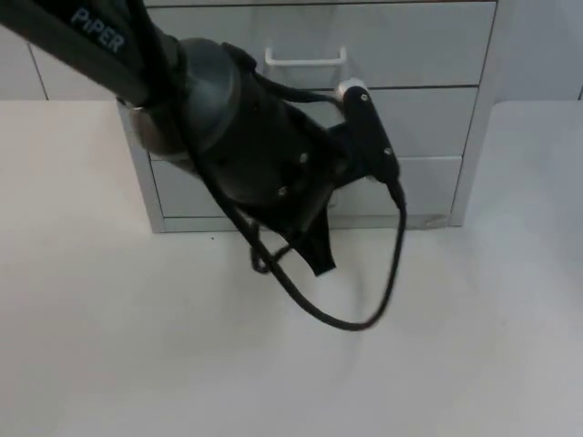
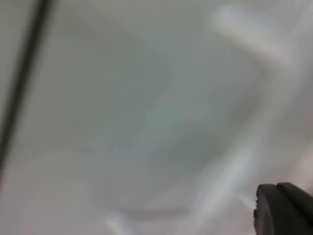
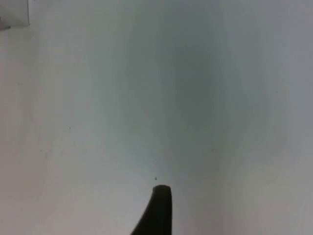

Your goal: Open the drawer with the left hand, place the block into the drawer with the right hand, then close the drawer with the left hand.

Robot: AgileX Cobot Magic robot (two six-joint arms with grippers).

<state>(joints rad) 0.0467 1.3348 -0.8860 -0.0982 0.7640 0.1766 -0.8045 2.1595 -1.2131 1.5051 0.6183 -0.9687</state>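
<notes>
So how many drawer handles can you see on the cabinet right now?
1: a white handle on the top drawer, just above the left arm. Handles on the lower drawers may be hidden behind that arm.

A pale grey surface (image 2: 146,112) spreads before the camera, very blurred. Over it run lighter, whitish bands (image 2: 254,46); I cannot tell what they belong to. A thin dark line (image 2: 22,83) runs along one side, slanted, from about eleven o'clock toward eight o'clock. Both black fingertips (image 2: 286,208) of the left gripper stand together at the edge, rounded and dark against the grey.
</notes>
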